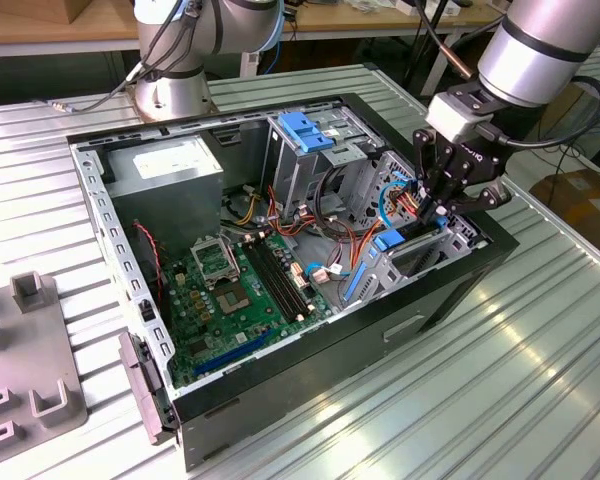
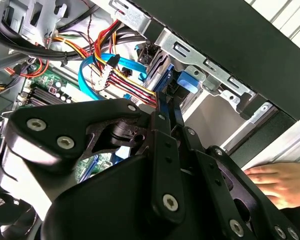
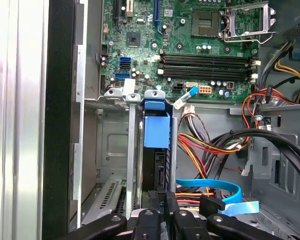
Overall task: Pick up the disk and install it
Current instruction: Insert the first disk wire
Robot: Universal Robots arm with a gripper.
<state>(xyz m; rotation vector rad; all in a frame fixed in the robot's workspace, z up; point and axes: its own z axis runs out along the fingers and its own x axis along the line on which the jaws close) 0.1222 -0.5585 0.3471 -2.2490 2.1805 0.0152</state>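
**Disk held on edge in the drive bay**

In the first wrist view, nearest the camera, the black links of the gripper (image 3: 162, 212) are seen drawn in narrow upon the end of the disk (image 3: 156, 137). The disk stands on edge in a slot of the metal bay (image 3: 112, 145), its blue carrier facing the camera; its grey body is mostly hidden behind the carrier and the bay rails. Just beside it, a blue cable (image 3: 215, 187) and a bundle of red, yellow and black wires (image 3: 210, 145) are seen. Farther off lies the motherboard (image 3: 190, 40), cut off at the frame's edge.

In the second wrist view, much is blocked by the gripper body; only a thin blue edge of the disk (image 2: 171, 107) is made out past the fingers. A hand (image 2: 280, 182) rests outside the case, partly hidden behind the gripper.

In the exterior view, the gripper (image 1: 442, 205) is seen lowered into the case (image 1: 310, 360) at its corner toward the exterior view's right; the disk there is hard to make out among cables. Beyond, a tall cage with a blue bracket (image 1: 305, 130) and a grey power supply (image 1: 165, 165) are seen.
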